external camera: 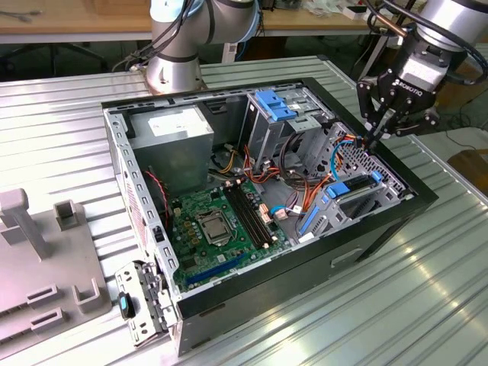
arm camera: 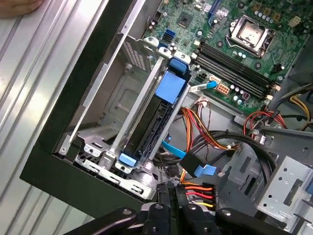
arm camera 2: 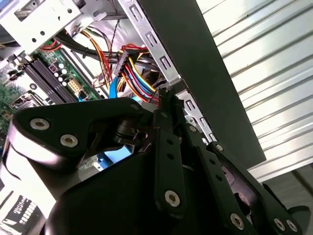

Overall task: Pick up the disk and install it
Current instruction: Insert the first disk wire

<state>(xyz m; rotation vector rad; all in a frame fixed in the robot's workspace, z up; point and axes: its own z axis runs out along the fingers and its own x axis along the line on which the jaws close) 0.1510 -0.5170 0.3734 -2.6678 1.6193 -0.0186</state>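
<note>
The disk (arm camera: 155, 113) is a dark drive in a bright blue carrier, standing on edge between grey rails in the bay by the case's black wall. In the exterior view the disk (external camera: 352, 187) lies at the case's right end. My gripper (external camera: 375, 137) hangs over that end of the open computer case (external camera: 229, 301), above the orange and red cables, a short way from the disk. Its fingers are closed on the connector end of a power cable, as both wrist views show: gripper (arm camera 2: 166, 98), gripper (arm camera: 168, 191).
The motherboard (external camera: 221, 217), a grey power supply (external camera: 171, 137) and a drive cage topped by a blue bracket (external camera: 276, 104) fill the case. Cable bundles (arm camera: 205, 142) run beside the disk. A grey fixture (external camera: 46, 259) sits at the exterior view's left. A hand (arm camera: 19, 6) rests on the ribbed table.
</note>
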